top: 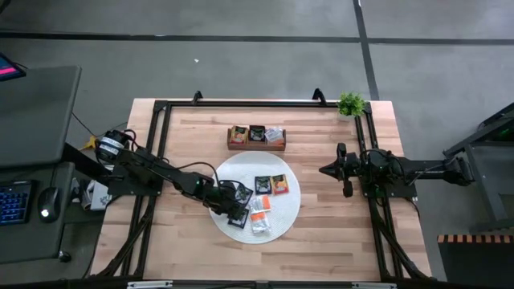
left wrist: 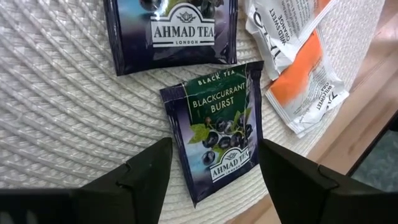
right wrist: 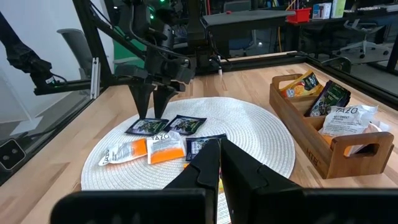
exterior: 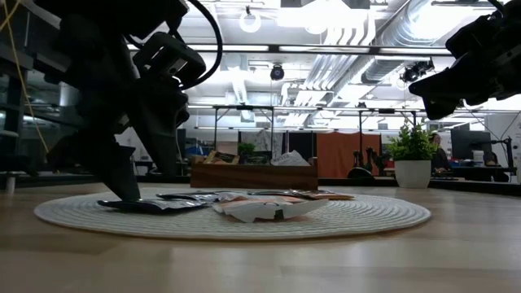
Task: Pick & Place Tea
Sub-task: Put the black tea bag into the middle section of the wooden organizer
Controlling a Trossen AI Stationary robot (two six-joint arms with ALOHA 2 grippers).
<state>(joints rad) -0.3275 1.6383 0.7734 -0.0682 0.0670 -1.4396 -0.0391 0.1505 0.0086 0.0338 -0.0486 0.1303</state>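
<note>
- Left gripper (left wrist: 211, 165) hangs parted over the mat's (top: 291, 210) near rim, straddling 1 black sachet (left wrist: 217, 134) beside bare table (top: 337, 233).
- Right gripper (top: 325, 170), pinched empty, waits well clear.
- More sachets fill the tray (top: 255, 144).

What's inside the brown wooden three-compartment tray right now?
The brown wooden tray holds one orange sachet, one black sachet and overlapping white sachets, one kind per compartment. Anything beneath them is hidden.
</note>
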